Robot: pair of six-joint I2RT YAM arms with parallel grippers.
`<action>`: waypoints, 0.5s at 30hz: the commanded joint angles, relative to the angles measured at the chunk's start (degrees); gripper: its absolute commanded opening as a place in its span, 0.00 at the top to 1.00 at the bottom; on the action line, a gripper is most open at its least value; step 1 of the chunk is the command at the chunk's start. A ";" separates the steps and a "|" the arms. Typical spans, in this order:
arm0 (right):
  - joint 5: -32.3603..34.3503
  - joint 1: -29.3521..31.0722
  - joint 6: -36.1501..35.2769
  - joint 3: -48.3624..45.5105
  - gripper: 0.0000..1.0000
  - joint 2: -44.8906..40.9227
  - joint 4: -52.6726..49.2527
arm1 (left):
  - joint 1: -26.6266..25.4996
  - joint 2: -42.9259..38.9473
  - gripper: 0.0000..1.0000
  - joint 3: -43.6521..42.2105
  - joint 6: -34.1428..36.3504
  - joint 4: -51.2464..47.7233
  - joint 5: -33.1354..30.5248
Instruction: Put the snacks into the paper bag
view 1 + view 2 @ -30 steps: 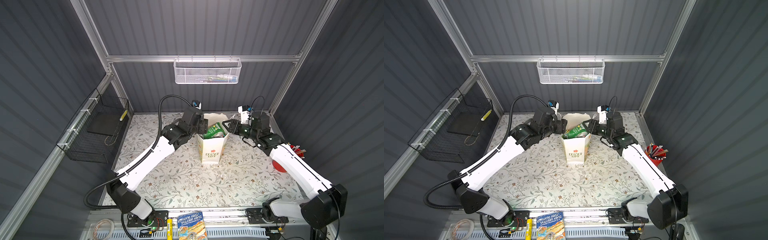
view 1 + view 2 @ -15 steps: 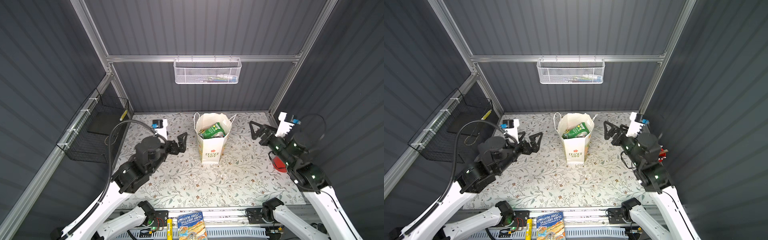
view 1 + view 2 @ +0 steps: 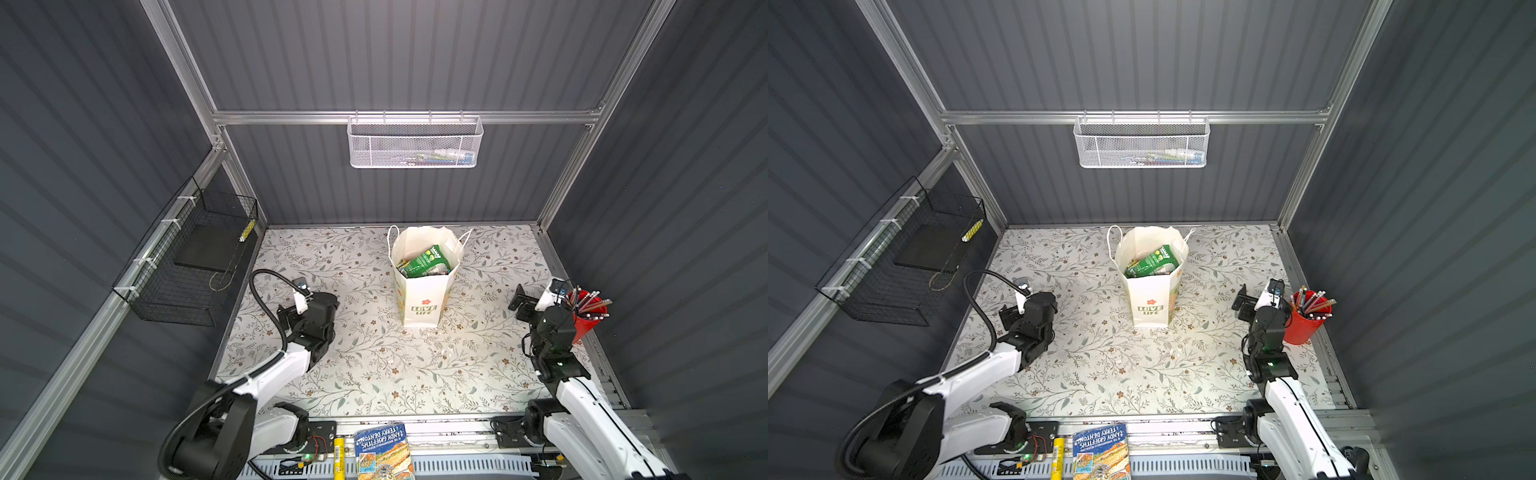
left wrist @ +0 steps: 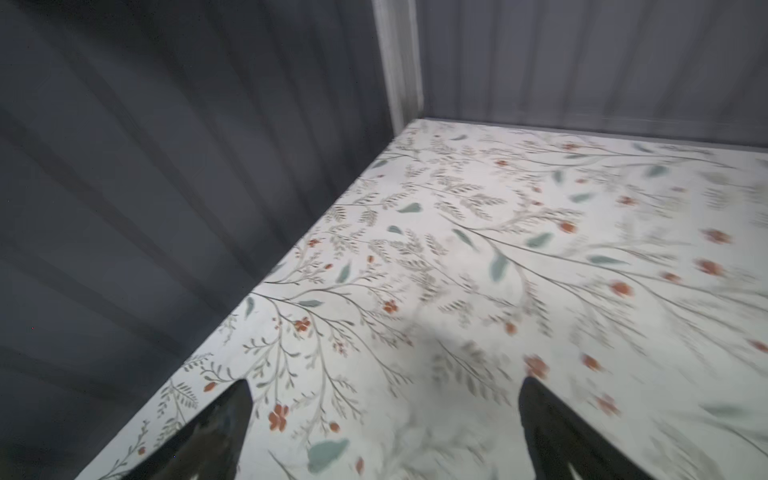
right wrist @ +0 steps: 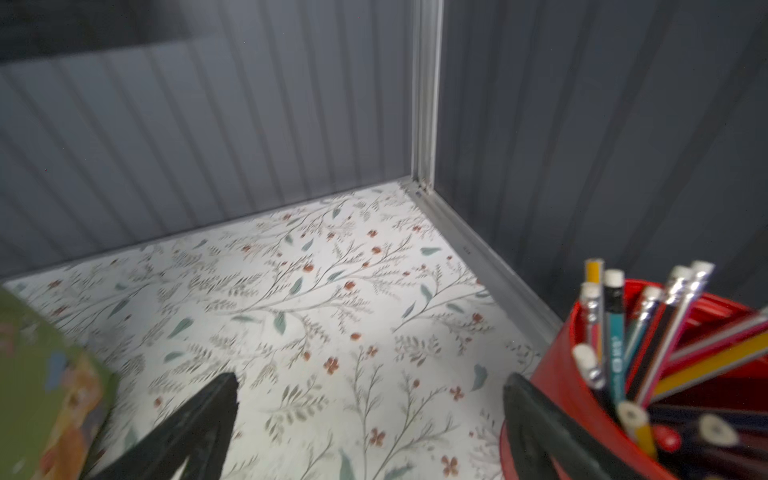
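Floral tabletop (image 3: 374,365) carries the paper bag (image 3: 419,299), standing upright just far of centre, mouth up and print facing near, so packets can drop straight in. You'll find the snacks (image 3: 424,262) inside it, the top green packet (image 3: 1154,261) slanting near-left to far-right. Your left gripper (image 4: 386,432) and right gripper (image 5: 370,432) both gape empty, well apart from the bag at either side; I'd judge nothing remains for you to pick.
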 commanded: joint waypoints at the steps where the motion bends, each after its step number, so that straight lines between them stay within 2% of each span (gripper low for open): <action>1: -0.99 -2.26 -2.58 -3.20 0.01 6.61 17.42 | 3.62 10.60 0.00 -0.13 8.96 19.62 2.58; 4: -3.40 -4.83 -1.66 -3.63 0.01 12.94 20.65 | 6.58 21.87 0.00 -0.16 11.29 34.24 6.13; 5: -4.32 -5.38 -1.76 -4.24 0.01 14.73 23.13 | 6.87 22.21 0.00 0.92 11.83 32.44 8.94; 6: -4.26 -5.88 -1.95 -4.52 0.01 17.09 25.71 | 7.05 21.29 0.00 3.09 10.13 24.83 12.57; 8: -7.31 -7.20 -1.38 -3.65 0.01 21.22 25.90 | 7.99 23.28 0.00 2.93 13.24 29.56 17.43; 9: -9.70 -7.44 -1.83 -2.90 0.01 23.09 26.80 | 8.17 22.48 0.00 3.64 12.44 25.51 18.81; 11: -13.47 -7.47 -0.46 -1.46 0.01 24.16 25.18 | 8.89 22.27 0.00 0.95 13.11 31.04 21.45; 13: -15.16 -7.28 -0.70 -3.52 0.01 29.84 35.52 | 9.38 21.95 0.00 -0.91 13.69 33.11 25.87; 14: -15.35 -7.27 -0.52 -4.09 0.01 33.25 39.27 | 9.92 24.16 0.00 -1.44 13.07 35.78 25.66; 15: -16.02 -7.22 -0.76 -5.25 0.01 38.34 47.38 | 10.66 25.85 0.00 -1.72 14.53 40.60 26.05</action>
